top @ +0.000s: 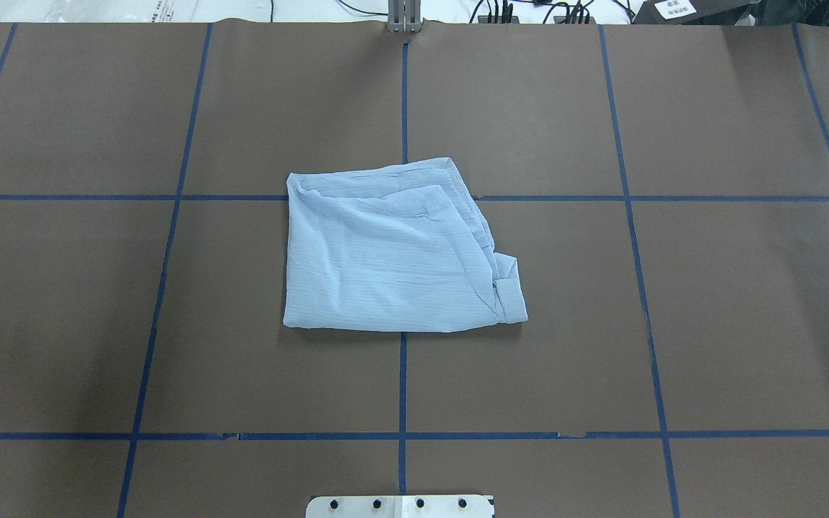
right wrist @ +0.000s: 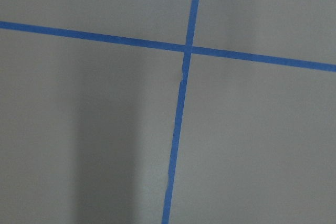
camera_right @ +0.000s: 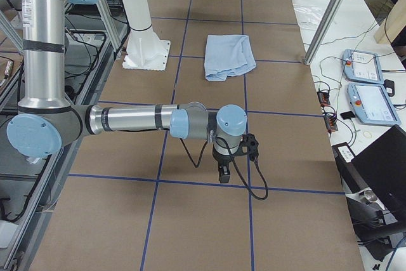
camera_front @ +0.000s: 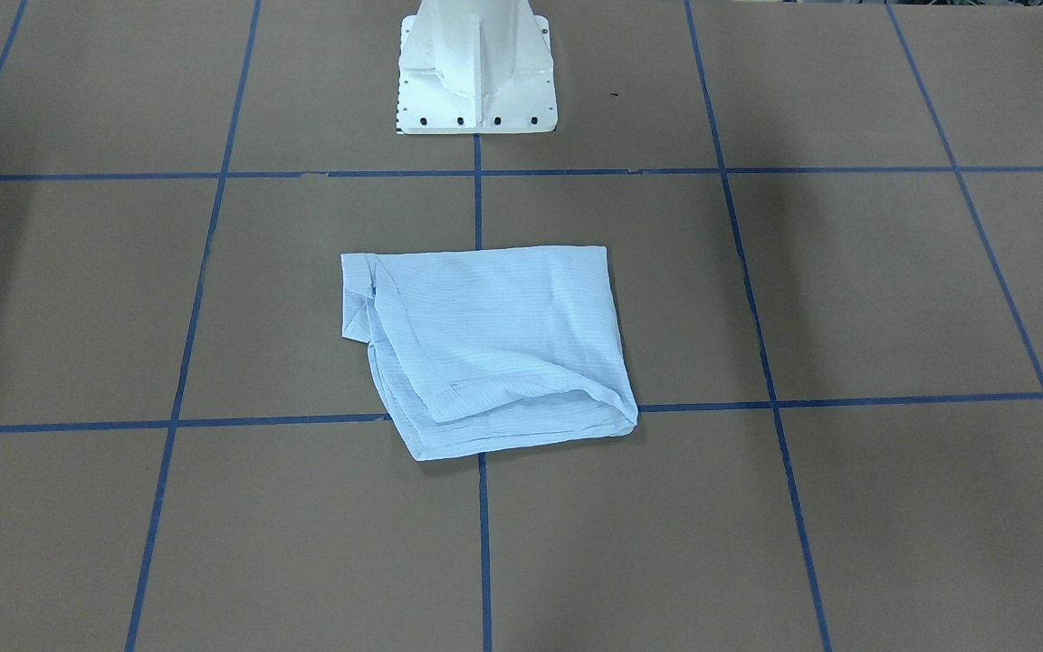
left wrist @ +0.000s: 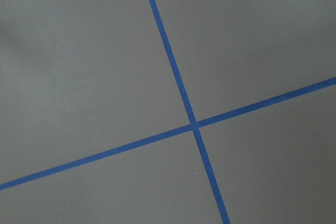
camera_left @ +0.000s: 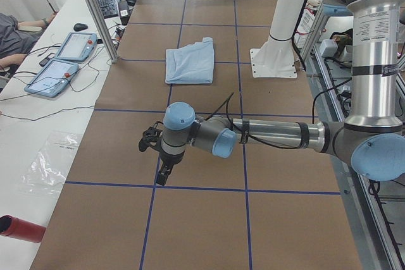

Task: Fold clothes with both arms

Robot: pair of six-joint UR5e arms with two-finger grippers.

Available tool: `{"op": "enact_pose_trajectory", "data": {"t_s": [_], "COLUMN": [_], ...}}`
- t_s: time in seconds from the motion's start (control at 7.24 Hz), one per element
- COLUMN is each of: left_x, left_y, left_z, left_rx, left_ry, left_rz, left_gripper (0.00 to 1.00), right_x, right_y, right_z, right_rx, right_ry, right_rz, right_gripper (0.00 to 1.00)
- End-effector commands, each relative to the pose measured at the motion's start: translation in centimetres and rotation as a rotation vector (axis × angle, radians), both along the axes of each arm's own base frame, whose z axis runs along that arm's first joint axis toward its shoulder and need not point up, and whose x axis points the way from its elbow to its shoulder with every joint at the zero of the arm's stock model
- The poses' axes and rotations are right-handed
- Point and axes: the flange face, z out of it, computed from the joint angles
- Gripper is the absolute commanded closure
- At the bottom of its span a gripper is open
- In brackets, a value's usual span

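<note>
Seen from behind the robot, the shirt (top: pixel 386 259) lay folded into a rough square in the middle of the table (top: pixel 83 324), across a tape crossing. Both arms hung well apart from it, the left gripper (camera_left: pixel 162 176) out at nine o'clock and the right gripper (camera_right: pixel 223 173) at three. Each pointed down over bare paper, and I could not tell whether either was spread or pressed together. A cuff (top: pixel 509 296) poked out at the shirt's four o'clock corner, and the layers sat staggered along its two o'clock edge. I reckoned a tidying pinch there could catch only the thin top layer and drag the fold open
</note>
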Motion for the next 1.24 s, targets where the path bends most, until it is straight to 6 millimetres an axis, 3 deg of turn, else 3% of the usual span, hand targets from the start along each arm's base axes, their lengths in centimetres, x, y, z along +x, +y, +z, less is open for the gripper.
{"op": "enact_pose_trajectory", "data": {"t_s": [0.0, 0.28, 1.1], "left_x": [-0.7, -0.9, -1.0], "left_y": [1.2, 1.8, 1.8], "left_z": [0.3, 1.9, 1.4], "left_rx": [-0.1, -0.117, -0.106], "left_ry": [-0.012, 0.043, 0.048], "left_rz": [0.04, 0.069, 0.067], "left_gripper": [0.0, 0.0, 0.0], "right_x": [0.4, 0.6, 1.7], "right_y": [0.9, 1.2, 2.0], "right_z": [0.5, 0.1, 0.3], "right_rx": [-0.058, -0.085, -0.133], "right_ry": [-0.055, -0.078, -0.072], "right_rz": [0.056, 0.094, 0.167], "right_gripper": [0.0, 0.0, 0.0]}}
